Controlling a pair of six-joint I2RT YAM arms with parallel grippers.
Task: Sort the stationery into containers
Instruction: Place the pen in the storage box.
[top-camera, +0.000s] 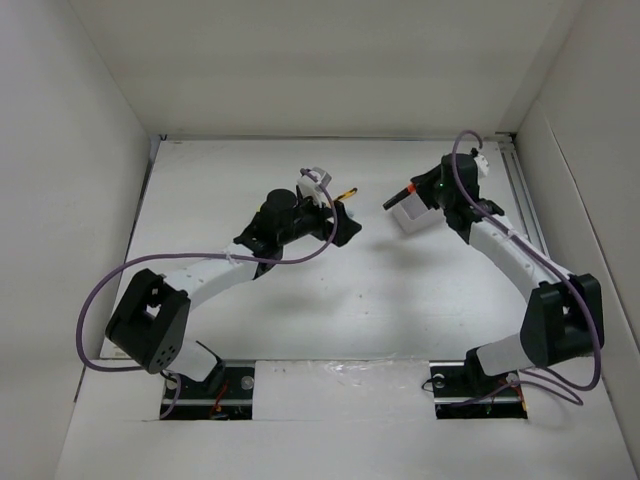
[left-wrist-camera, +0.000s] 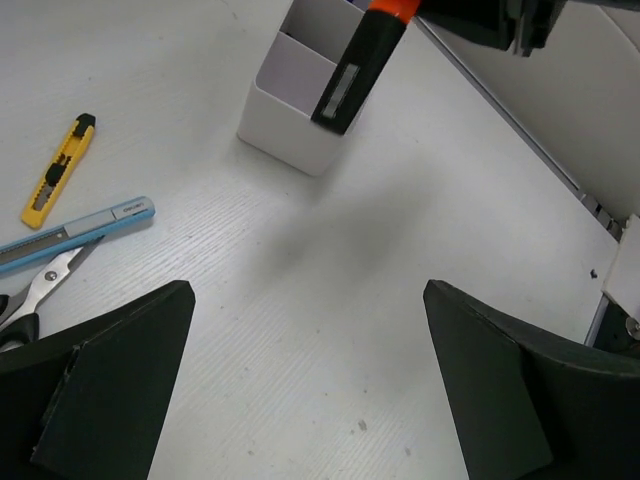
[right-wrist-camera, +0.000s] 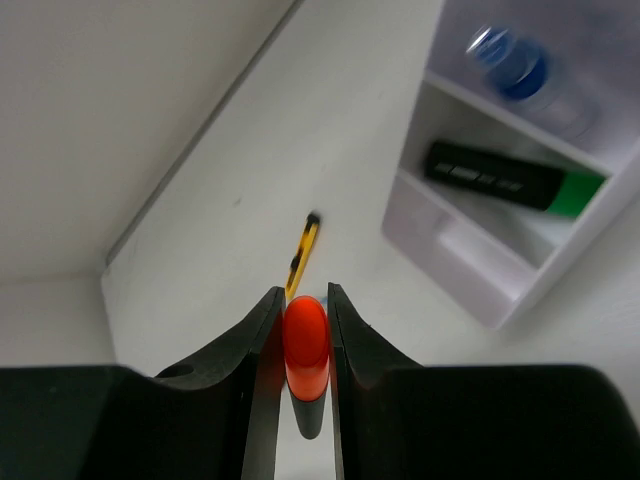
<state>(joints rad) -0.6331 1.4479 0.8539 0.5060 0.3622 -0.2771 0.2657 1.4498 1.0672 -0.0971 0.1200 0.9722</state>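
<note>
White box (top-camera: 412, 218) sits far-right on the tabletop (top-camera: 400, 300), just beside the right claw (right-wrist-camera: 304, 300). Three compartments are visible from the right wrist: one holds a blue-capped bottle (right-wrist-camera: 520, 70), the next a black marker with a green cap (right-wrist-camera: 515, 180).

Right claw is clenched on the orange cap of the orange-capped marker (left-wrist-camera: 360, 65), whose black body hangs tilted. From the left wrist its lower end overlaps the box's near wall. Can't tell if it's over a compartment.

Left claw (left-wrist-camera: 305, 300) is released with nothing between its fingers, over bare tabletop well apart from the box. Left of it lie the scissors (left-wrist-camera: 40, 290) (partly cut off), the blue utility knife touching their blades, and the yellow cutter (left-wrist-camera: 58, 170) near the knife.

Left arm reaches forward to mid-table. Right arm bends in from the right edge toward the box.

Tabletop is white, with plain white walls (top-camera: 330, 60) on three sides.
</note>
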